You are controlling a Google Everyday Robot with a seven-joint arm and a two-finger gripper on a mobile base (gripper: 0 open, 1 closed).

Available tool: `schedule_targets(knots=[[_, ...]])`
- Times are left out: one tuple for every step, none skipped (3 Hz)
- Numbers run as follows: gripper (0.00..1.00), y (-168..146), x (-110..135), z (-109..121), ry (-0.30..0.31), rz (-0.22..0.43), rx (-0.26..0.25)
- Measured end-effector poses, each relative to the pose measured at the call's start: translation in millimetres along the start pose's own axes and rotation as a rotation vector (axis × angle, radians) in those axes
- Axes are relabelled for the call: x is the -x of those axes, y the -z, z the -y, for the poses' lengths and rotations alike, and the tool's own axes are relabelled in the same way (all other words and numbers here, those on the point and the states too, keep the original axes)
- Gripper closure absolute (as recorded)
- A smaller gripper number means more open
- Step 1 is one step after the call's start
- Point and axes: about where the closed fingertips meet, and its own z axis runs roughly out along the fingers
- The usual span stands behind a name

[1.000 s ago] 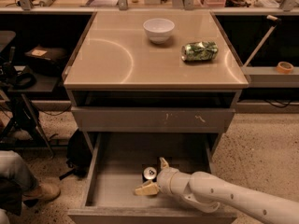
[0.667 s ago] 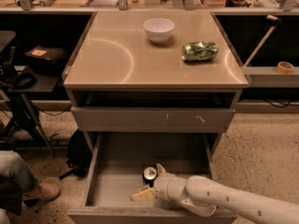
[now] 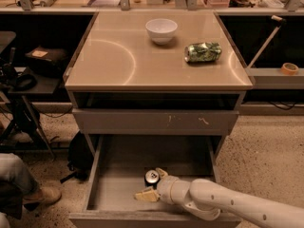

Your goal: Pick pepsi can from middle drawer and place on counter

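The pepsi can [image 3: 151, 177], dark with a silver lid, stands upright on the floor of the open middle drawer [image 3: 118, 160], near its middle. My gripper [image 3: 153, 185] reaches into the drawer from the lower right on a white arm. Its two tan fingers are spread open, one behind the can and one in front of it to the left, so the can sits between them. The beige counter [image 3: 123, 61] tops the grey cabinet above.
A white bowl [image 3: 161, 30] and a green can [image 3: 203, 52] lying on its side rest on the counter. A shut drawer face with pale scratches [image 3: 156, 121] sits above the open drawer. A person's leg and shoe [image 3: 28, 189] are at the lower left.
My gripper has moved slightly left and forward in the drawer, closing around the can's position. The can has not moved.
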Motion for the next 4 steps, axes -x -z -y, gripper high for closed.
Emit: schedule_targets(knots=[[0.42,0.0,0.0,0.0,0.0,0.0,0.0],[0.65,0.0,0.0,0.0,0.0,0.0,0.0],[0.88,3.0,-8.1,0.0,-0.023,-0.016,0.017],[1.0,26.8,6.2,22.9,-0.033,-0.017,0.032]])
